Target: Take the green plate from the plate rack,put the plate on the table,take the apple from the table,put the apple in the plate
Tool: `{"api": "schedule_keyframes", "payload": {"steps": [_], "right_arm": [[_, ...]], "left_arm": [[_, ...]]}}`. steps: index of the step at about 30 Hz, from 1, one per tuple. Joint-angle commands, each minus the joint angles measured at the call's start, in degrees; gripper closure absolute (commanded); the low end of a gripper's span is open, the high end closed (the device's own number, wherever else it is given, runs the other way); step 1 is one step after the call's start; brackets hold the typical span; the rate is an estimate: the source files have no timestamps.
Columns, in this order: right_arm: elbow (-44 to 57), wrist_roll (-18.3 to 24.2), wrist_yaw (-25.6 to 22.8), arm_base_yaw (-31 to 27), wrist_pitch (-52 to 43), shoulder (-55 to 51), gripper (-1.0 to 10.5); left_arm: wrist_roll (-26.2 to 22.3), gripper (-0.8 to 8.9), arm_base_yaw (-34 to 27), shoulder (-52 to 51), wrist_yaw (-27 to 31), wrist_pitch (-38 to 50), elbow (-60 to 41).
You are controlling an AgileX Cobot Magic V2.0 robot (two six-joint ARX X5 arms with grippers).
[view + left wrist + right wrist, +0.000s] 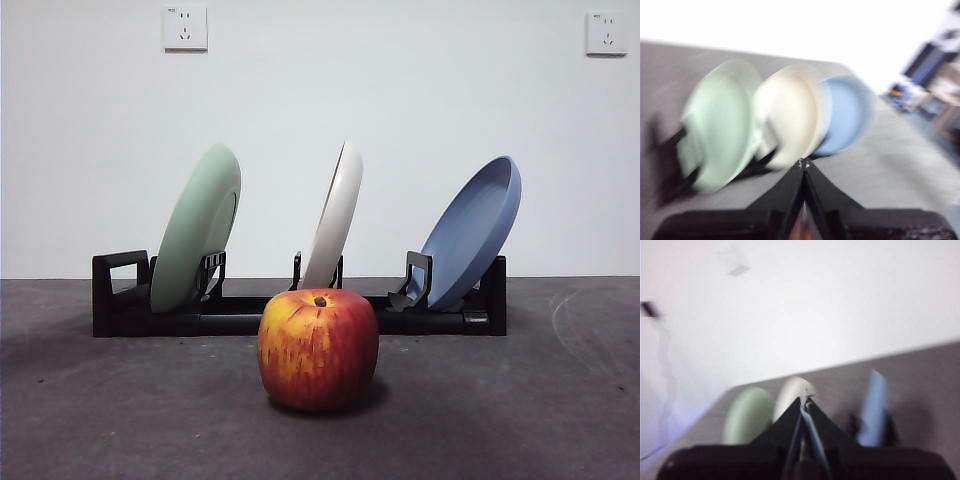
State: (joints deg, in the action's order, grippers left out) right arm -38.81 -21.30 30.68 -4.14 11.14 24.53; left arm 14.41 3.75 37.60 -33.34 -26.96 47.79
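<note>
The green plate (196, 230) leans upright in the left end of the black plate rack (120, 300) on the dark grey table (100, 420). The red and yellow apple (318, 349) stands on the table in front of the rack's middle. Neither gripper shows in the front view. In the blurred left wrist view, my left gripper (803, 161) is shut and empty, some way back from the green plate (720, 125). In the blurred right wrist view, my right gripper (804, 400) is shut and empty, far from the green plate (747, 415).
A cream-white plate (335, 215) leans in the rack's middle and a blue plate (475, 232) leans at its right end. A white wall with two sockets (185, 27) stands behind the table.
</note>
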Motion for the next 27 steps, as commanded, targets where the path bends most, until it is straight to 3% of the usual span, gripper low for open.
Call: {"api": "schedule_keyframes", "payload": {"steps": [1,5,8,15,17,21,24,27], "right_arm": [[-9.1,0.6,6.8,0.0,1.6,6.0,9.5],[-22.8,0.7,16.0,0.0,10.7,15.6,9.5],[-31.9,4.2,21.3,0.1,19.2,22.0,9.5],[-48.9,18.1,22.6,2.7,42.6,34.3,9.5],[-51.8,21.0,21.0,4.7,47.6,37.0,9.4],[-55.9,25.4,11.8,10.2,56.3,41.5,9.3],[-56.8,26.1,4.5,14.9,60.1,44.1,8.2],[-56.8,26.1,0.0,18.8,61.1,46.2,7.2]], "left_arm": [[-3.0,8.19,-0.1,5.1,-3.9,-5.7,12.4],[-9.0,8.19,0.0,12.9,-6.0,-18.1,29.8],[-13.8,8.19,0.0,18.4,-6.0,-27.6,42.0],[-21.2,8.19,0.3,29.8,-5.6,-46.2,62.4],[-22.4,8.19,1.2,32.2,-5.7,-49.1,64.7],[-22.3,8.19,4.8,34.8,-5.6,-49.1,64.8],[-22.3,8.17,8.2,36.8,-5.6,-49.1,64.8],[-22.2,7.89,11.8,38.6,-5.5,-49.1,64.8]]}}
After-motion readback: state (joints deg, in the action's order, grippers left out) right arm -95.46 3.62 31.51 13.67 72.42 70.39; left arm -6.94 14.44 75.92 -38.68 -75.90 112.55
